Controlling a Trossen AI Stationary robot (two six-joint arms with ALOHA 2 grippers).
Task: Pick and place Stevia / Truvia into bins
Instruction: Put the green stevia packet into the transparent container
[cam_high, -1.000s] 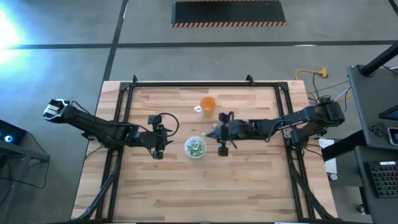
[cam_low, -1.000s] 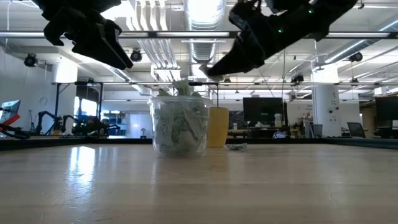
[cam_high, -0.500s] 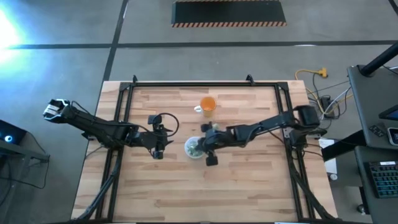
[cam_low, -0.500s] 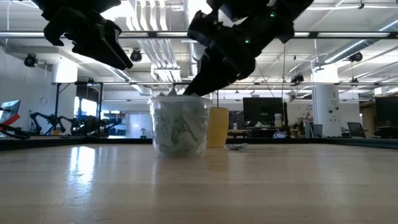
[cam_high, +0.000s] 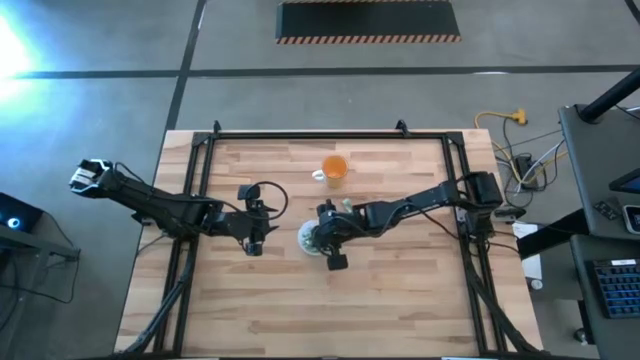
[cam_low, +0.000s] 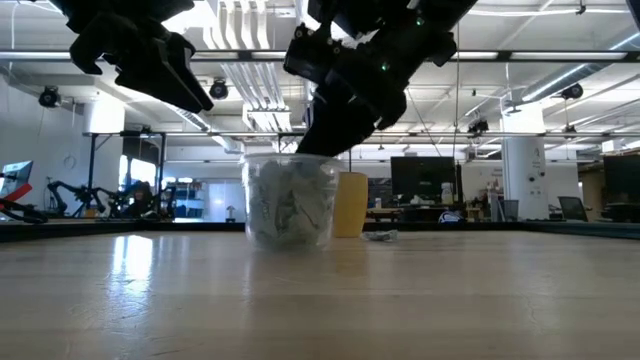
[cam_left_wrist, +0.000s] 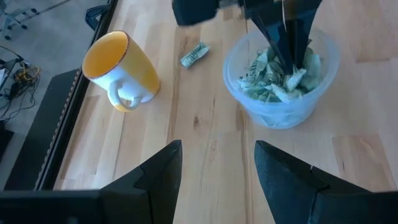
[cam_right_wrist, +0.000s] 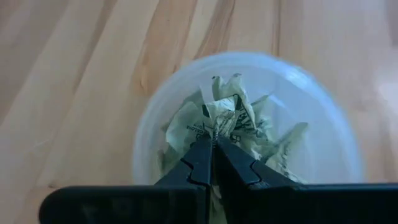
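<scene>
R end effector (cam_right_wrist: 213, 142) pinches sachet (cam_right_wrist: 225, 112) just over bin (cam_right_wrist: 155, 118).

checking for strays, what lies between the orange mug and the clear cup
One loose sachet on the bare wood between the orange mug and the clear cup, seen in the left wrist view.

A pale wooden desk (cam_high: 300, 290) of butcher-block planks, framed by black rails, carries three things. A round clear cup (cam_left_wrist: 281, 106) stuffed with green-and-white sachets (cam_left_wrist: 273, 74) stands near the middle. An orange mug (cam_left_wrist: 121, 70) with a white handle stands upright nearby. Between them, one loose sachet (cam_left_wrist: 193, 55) lies flat on the wood.
</scene>
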